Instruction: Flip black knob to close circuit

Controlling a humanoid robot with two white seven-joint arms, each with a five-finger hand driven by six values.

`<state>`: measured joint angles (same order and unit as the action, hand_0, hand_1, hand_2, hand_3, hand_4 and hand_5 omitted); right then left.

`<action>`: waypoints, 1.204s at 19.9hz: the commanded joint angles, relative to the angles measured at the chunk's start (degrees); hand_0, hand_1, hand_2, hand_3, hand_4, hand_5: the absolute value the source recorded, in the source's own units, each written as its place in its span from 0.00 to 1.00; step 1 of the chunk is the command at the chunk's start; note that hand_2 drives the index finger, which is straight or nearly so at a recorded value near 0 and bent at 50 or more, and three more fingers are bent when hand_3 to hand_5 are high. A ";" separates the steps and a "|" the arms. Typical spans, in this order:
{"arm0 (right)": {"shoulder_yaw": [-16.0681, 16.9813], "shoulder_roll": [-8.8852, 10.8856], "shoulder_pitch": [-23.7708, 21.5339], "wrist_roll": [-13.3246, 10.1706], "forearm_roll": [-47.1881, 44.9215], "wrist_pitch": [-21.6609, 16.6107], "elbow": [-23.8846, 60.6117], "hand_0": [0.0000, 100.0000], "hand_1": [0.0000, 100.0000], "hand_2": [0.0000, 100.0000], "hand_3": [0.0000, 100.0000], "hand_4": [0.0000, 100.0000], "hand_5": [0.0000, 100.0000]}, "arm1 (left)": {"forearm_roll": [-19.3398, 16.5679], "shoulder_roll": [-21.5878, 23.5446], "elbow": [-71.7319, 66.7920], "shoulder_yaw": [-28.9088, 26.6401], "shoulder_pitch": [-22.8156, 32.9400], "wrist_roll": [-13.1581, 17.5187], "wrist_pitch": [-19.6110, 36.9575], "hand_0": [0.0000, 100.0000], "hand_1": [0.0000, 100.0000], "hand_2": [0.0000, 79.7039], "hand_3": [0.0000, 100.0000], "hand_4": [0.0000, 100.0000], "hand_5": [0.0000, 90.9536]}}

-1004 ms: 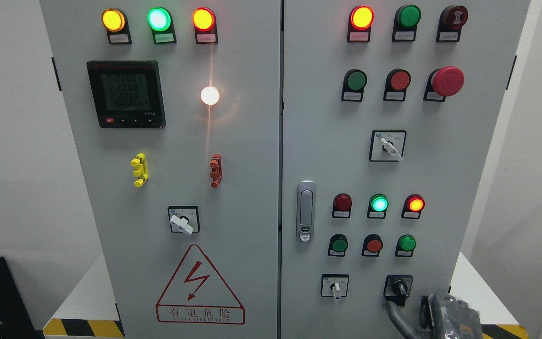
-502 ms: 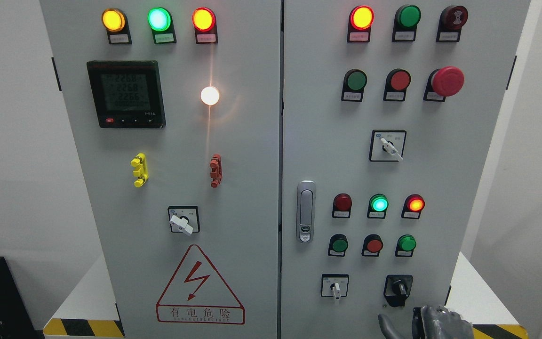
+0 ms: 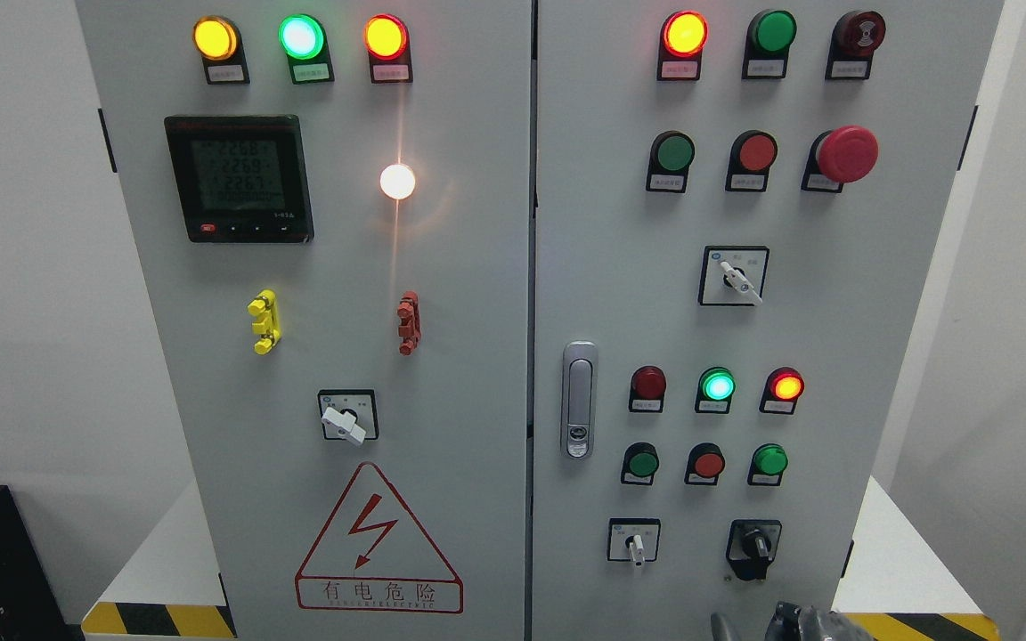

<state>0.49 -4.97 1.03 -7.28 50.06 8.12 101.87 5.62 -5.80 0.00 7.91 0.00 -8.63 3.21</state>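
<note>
The black knob (image 3: 754, 542) sits in a black square plate at the lower right of the grey cabinet's right door (image 3: 620, 294). Its grip stands roughly upright. My right hand (image 3: 789, 620) shows only as a sliver at the bottom edge, below the knob and apart from it. Too little of it shows to tell how it is held. The left arm is out of view.
A white selector switch (image 3: 635, 545) sits left of the black knob. Green and red push buttons (image 3: 707, 463) sit above it. A door latch (image 3: 577, 401) is on the right door's left edge. A red mushroom stop button (image 3: 846, 153) juts out at the upper right.
My right hand has dropped steadily down from just below the black knob and is now almost out of the frame. The knob's grip has not visibly turned.
</note>
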 commanded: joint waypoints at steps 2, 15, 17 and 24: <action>-0.23 -2.59 -4.72 -1.24 -19.26 -0.73 7.46 0.00 0.06 0.58 0.88 0.79 0.71 | 0.00 0.00 1.67 0.00 1.23 0.01 0.05 0.12 0.56 0.00 0.00 0.00 0.00; -1.55 -2.41 -12.02 -2.04 -49.70 -5.72 9.84 0.00 0.07 0.18 0.31 0.27 0.22 | 0.00 0.00 1.67 0.00 1.32 0.01 0.05 0.12 0.56 0.00 0.00 0.00 0.00; -1.46 -2.41 -12.37 -0.64 -49.79 -8.63 9.66 0.00 0.06 0.14 0.25 0.22 0.15 | 0.00 0.00 1.67 0.00 1.32 0.01 0.05 0.12 0.56 0.00 0.00 0.00 0.00; -1.46 -2.41 -14.74 2.62 -49.79 -13.91 9.84 0.00 0.05 0.02 0.13 0.12 0.06 | 0.00 0.00 1.76 0.00 1.23 0.01 0.05 0.12 0.56 0.00 0.00 0.00 0.00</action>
<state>0.06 -7.16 -11.45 -5.88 1.84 -3.50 110.32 5.62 -5.80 0.00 7.91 0.00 -8.63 3.21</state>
